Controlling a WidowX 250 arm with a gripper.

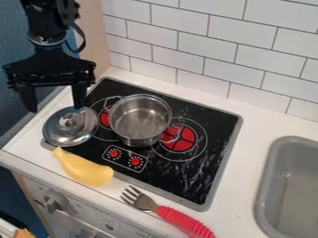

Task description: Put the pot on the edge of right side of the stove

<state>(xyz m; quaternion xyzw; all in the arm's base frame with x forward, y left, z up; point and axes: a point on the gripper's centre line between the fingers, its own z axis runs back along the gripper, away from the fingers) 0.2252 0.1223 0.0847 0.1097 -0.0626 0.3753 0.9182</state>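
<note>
Because the pot (133,132) stood uncovered, I could see down into its bare steel inside. It sat upright on the black stove (211,130), left of the middle and nearer the back edge than the front, well apart from the right edge where it was wanted. It covered part of the left burner (104,118) and stood just beside the right burner (180,138), with one wire handle (169,136) reaching over that red patch.

From my gripper (53,103), the pot lay to the right and a little closer to the camera, outside the fingers. I had the gripper at the upper left, pointing down and open, its two fingers wide apart with nothing between them. The finger nearer the pot overlapped the back rim of the glossy lid (62,135) in the view; I could not tell whether they touched. That lid lay knob up across the stove's left edge.

Farther out, a yellow toy (84,169) lay over the front left corner of the stove, and a fork (144,202) with a red handle rested on the counter (245,204) along the stove's front edge. The grey sink (267,186) was set in at the counter's right.
</note>
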